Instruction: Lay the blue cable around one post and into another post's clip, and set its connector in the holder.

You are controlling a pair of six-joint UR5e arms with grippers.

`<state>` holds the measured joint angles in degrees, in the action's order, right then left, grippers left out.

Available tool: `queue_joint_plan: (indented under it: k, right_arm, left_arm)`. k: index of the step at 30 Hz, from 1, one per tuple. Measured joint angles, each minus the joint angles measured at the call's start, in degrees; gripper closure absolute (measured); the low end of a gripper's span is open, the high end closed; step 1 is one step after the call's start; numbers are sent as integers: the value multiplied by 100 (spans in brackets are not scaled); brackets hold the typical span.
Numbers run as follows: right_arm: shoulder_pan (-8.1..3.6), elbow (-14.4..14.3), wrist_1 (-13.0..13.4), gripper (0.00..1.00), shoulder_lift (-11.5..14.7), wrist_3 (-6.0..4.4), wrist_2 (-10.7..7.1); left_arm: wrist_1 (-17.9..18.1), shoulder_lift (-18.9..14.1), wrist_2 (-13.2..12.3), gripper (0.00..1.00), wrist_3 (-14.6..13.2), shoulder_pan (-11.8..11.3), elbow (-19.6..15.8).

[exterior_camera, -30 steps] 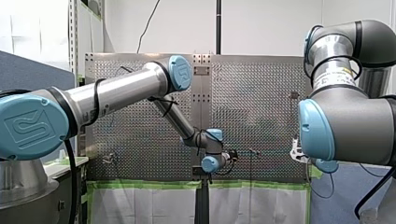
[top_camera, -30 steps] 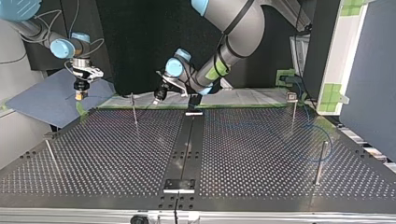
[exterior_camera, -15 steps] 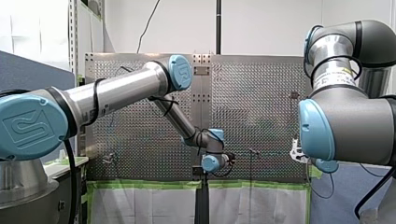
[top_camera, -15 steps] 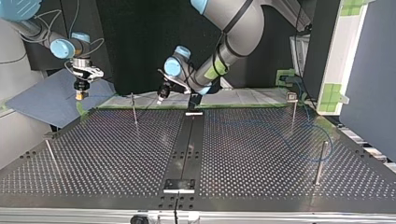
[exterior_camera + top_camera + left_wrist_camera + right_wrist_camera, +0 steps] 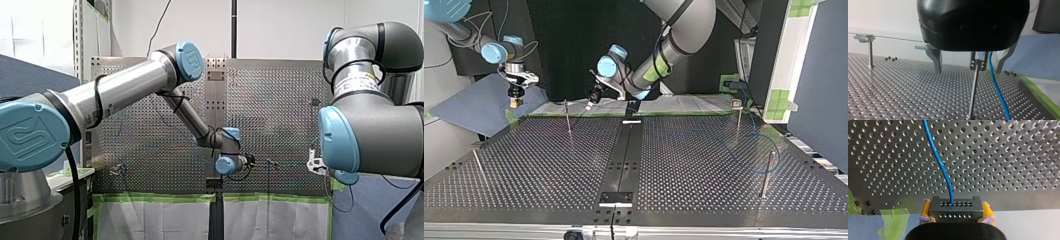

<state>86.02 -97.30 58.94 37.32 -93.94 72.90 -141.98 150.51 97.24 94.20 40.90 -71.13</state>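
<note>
Blue cable (image 5: 941, 163) leaves the black rectangular connector (image 5: 955, 207), which my right hand (image 5: 956, 213) pinches between its yellow pads (image 5: 926, 210) at the edge of the perforated metal surface (image 5: 1003, 157), and runs away across it. My left hand (image 5: 968, 72) stands wide, its metal fingers (image 5: 936, 60) astride a thin metal post (image 5: 974, 92) with the cable passing just beside it; farther off stands another clip-topped post (image 5: 870, 52).

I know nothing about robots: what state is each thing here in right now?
left gripper, jaws open, straddling a post.
right gripper, jaws shut on the connector.
connector, gripped, with the cable end plugged into it.
blue cable, running from the connector out over the table.
post, upright, with the cable passing beside its clip.
</note>
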Motion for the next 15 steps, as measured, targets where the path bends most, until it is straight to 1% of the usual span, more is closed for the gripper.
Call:
queue_joint_plan:
  k: [6,9,15]
  right_arm:
    - [13,-1,-35,100,0,-22,-3]
    - [14,1,-46,100,0,-34,-3]
    - [15,-1,-64,100,-1,-55,-3]
  left_arm:
    - [-203,-223,6,2,-243,96,-273]
    - [-344,-255,7,2,-364,173,-418]
    - [-635,-270,-14,2,-488,277,-674]
